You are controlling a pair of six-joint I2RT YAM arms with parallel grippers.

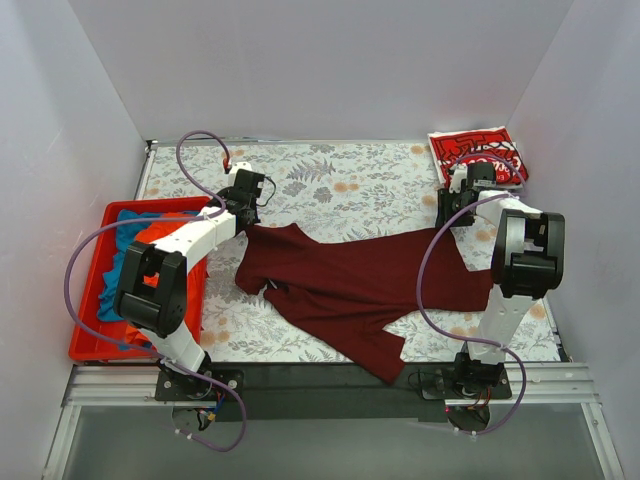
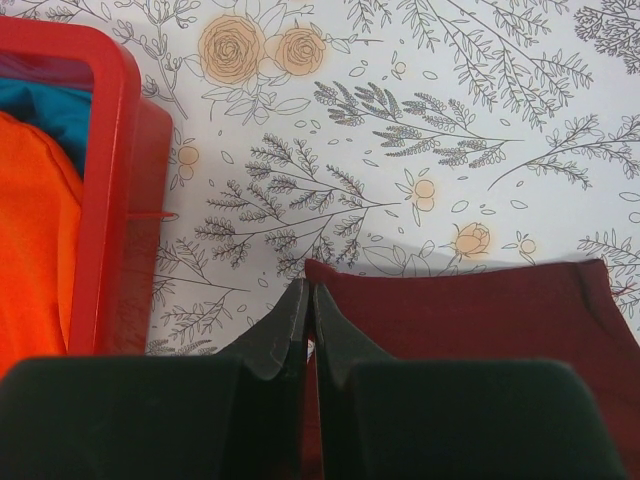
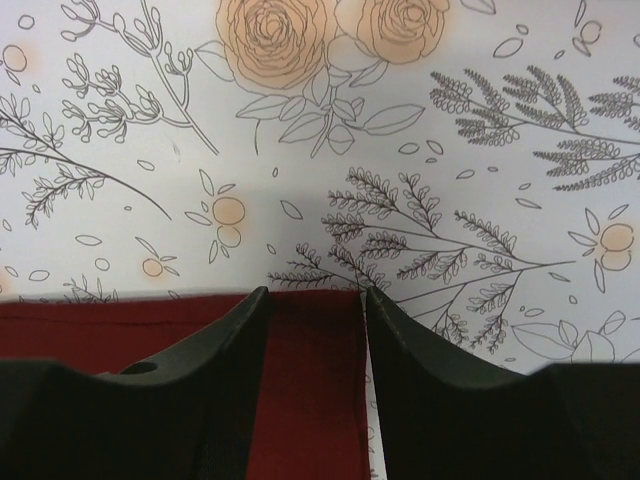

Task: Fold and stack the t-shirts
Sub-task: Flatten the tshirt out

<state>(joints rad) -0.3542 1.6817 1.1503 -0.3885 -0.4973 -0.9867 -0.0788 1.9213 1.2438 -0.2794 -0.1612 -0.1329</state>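
The maroon t-shirt [image 1: 350, 285] lies spread on the floral table [image 1: 330, 180] just beside the red bin [image 1: 90, 350], its far edge drawn out away from the bin, seemingly to flatten it for folding. The left gripper [image 2: 305, 300], at the corner nearest the bin, is pinched tight on the cloth. The right gripper [image 3: 315, 300], at the corner farthest from the bin, stands half open astride the hem, gripping nothing. A folded red printed t-shirt [image 1: 478, 155] lies well beyond; an orange t-shirt [image 2: 40, 250] and a blue t-shirt [image 2: 50, 110] sit inside the bin.
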